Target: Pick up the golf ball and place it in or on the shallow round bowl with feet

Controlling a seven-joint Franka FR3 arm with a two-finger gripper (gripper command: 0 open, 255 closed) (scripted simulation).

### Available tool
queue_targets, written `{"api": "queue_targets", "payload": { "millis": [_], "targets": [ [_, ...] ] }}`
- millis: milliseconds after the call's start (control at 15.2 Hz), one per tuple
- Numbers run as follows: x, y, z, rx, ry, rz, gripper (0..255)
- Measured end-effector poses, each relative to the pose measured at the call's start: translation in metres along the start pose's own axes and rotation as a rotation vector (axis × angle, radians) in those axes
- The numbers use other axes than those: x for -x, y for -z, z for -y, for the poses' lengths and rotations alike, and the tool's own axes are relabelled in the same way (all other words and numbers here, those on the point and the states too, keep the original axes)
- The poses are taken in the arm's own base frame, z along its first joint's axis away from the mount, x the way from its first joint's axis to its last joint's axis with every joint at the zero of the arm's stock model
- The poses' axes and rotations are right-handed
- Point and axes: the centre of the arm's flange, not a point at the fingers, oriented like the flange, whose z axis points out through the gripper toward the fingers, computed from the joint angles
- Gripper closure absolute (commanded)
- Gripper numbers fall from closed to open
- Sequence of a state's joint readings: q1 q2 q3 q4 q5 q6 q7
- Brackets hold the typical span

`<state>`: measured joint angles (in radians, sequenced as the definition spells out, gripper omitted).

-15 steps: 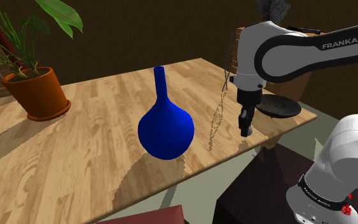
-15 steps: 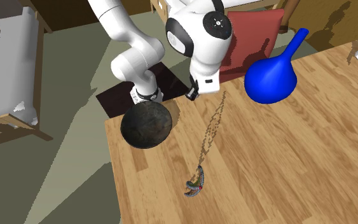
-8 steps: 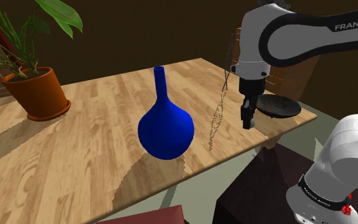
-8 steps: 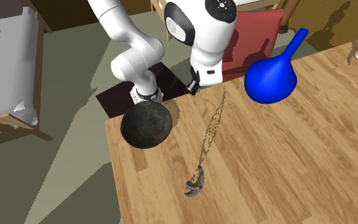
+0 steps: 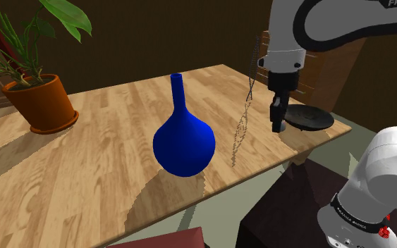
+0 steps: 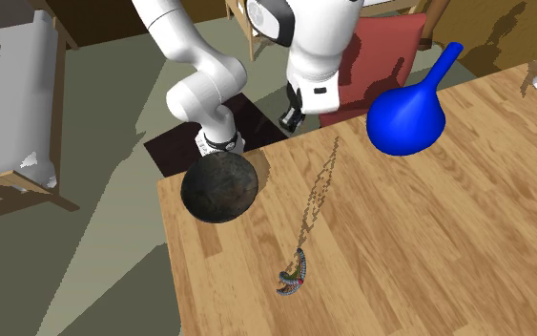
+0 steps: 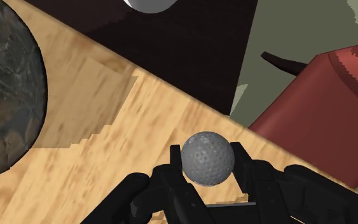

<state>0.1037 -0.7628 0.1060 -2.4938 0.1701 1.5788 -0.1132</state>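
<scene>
A small grey golf ball sits clamped between the two black fingers of the pincer, one finger pressing each side. Its surface is matte and covered all over with fine, shallow dimples. It is a plain sphere, so it has no long axis and faces no particular way.

The ball is held in the air above a table of pale wood with a streaky grain, close to the table's edge. In the wrist view a dark bowl lies off to one side of the pincer, apart from it. It is round and mottled grey and brown, like rough stone.

In the shoulder view the pincer hangs pointing down over the table, just beside the bowl, which looks like a flat, dark disc near the table's corner.

In the second exterior view the pincer is above the table's edge, near the bowl.

A glossy blue vase with a round belly and a thin upright neck stands mid-table. A fine, chain-like shadow lies between it and the pincer.
</scene>
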Motion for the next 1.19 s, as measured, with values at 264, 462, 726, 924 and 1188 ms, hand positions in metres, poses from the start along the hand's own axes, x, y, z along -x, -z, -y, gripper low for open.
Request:
{"api": "queue_targets", "payload": {
  "millis": [264, 462, 726, 924, 1188],
  "targets": [
    [0.003, 0.022, 0.002, 0.000, 0.000, 0.000, 255],
    [0.012, 0.028, -0.024, 0.000, -0.001, 0.000, 255],
    [0.027, 0.030, -0.073, 0.000, -0.001, 0.000, 255],
    [0.041, 0.038, -0.110, -0.001, -0.001, 0.000, 255],
    [0.056, 0.039, -0.160, -0.001, -0.001, 0.000, 255]
  ]
}}
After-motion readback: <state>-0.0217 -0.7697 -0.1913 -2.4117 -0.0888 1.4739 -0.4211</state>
